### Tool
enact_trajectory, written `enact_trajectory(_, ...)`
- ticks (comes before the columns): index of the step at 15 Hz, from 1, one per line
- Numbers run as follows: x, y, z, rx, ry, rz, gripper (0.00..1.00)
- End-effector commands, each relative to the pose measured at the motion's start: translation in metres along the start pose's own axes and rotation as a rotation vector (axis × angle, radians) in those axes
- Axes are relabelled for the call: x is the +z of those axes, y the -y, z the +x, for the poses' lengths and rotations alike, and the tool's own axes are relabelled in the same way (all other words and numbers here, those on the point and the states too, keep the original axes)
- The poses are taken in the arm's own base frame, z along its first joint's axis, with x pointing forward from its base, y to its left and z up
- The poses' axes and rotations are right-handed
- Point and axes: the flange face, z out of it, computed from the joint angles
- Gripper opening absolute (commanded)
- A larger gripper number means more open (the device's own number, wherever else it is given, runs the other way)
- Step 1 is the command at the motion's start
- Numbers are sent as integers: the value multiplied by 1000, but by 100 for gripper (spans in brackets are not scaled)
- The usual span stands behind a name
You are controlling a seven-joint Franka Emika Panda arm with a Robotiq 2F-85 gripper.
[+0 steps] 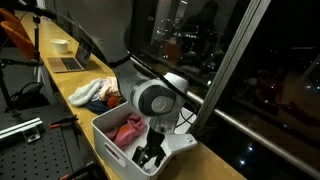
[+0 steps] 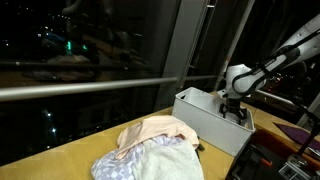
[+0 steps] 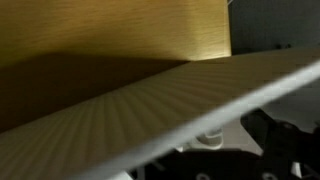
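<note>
In both exterior views my gripper (image 1: 150,154) (image 2: 236,112) hangs low over the near end of a white plastic bin (image 1: 108,128) (image 2: 205,118), its black fingers spread and nothing between them. A pink and red cloth (image 1: 127,130) lies inside the bin, just beside the gripper. The wrist view is filled by the bin's ribbed white wall (image 3: 150,110) running diagonally, with the wooden counter (image 3: 120,30) beyond it. Dark blurred gripper parts and a small pale object show at the bottom right there.
A pile of pink, white and blue clothes (image 1: 95,93) (image 2: 155,148) lies on the wooden counter (image 1: 70,88) next to the bin. A laptop (image 1: 68,62) and a white cup (image 1: 60,45) stand farther along. A large window (image 2: 100,50) with a metal frame borders the counter.
</note>
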Motion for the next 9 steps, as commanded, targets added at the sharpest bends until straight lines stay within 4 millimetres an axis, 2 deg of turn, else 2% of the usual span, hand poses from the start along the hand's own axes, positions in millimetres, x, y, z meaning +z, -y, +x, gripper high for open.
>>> enact_trajectory(1,48,25,-27,2,15,72,100)
enact_trajectory(2,57,29,-32,11,12,85,83)
enact_trajectory(3,62,31,-35,21,7,89,74)
enact_trajectory(5,65,30,-39,35,5,84,58)
enact_trajectory(9,55,30,-43,51,0,68,27)
